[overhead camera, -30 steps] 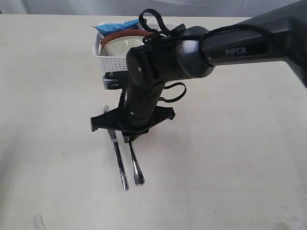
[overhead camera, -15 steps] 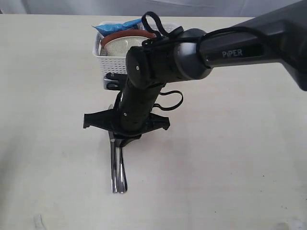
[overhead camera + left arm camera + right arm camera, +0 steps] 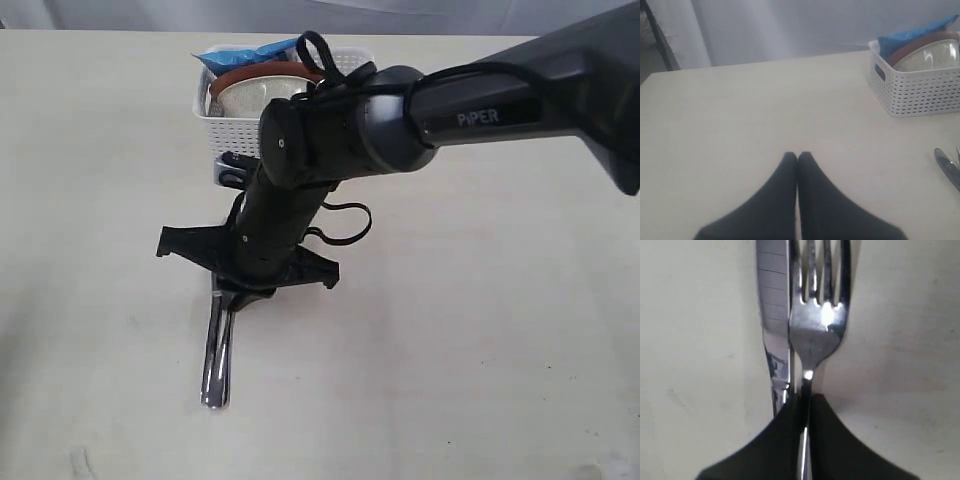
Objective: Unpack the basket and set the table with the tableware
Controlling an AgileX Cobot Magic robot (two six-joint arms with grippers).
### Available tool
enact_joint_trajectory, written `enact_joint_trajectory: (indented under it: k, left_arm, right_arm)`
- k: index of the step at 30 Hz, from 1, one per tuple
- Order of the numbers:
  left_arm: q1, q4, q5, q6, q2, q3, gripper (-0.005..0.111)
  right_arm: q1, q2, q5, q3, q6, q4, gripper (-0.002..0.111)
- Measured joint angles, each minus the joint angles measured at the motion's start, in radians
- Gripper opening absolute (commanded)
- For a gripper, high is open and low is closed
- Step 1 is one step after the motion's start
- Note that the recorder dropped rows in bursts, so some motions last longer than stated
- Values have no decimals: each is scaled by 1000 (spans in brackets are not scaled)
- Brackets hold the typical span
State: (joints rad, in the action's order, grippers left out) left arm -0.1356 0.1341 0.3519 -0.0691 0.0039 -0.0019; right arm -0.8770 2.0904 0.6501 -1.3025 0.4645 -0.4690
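Black right fingers (image 3: 832,440) clamp the handle of the slim steel fork (image 3: 816,335), lying straight ahead on the pale cream surface (image 3: 480,380), flat steel knife (image 3: 774,315) touching alongside; left fingers (image 3: 775,205) together, empty, farther off.

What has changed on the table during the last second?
The right gripper, jaws shut on the fork, turned and shifted left in the exterior view, closing the fork against the knife and swinging both handles leftward. The basket stayed put.
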Motion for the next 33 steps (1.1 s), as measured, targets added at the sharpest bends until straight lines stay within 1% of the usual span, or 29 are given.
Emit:
enact_joint_trajectory:
  k: [6,15,29,30,31,33]
  left_arm:
    - [0,0,0,0,0,0,0]
    - [0,0,0,0,0,0,0]
    - [0,0,0,0,0,0,0]
    - [0,0,0,0,0,0,0]
    - [0,0,0,0,0,0,0]
    - [0,0,0,0,0,0,0]
  right_arm:
    - [-2,0,0,0,4,0,0]
    - [8,0,34,0,4,90,0]
    - [8,0,31,0,6,94,0]
    - [8,0,31,0,6,94,1]
    - [8,0,31,0,4,94,5]
    - [8,0,30,0,0,94,15]
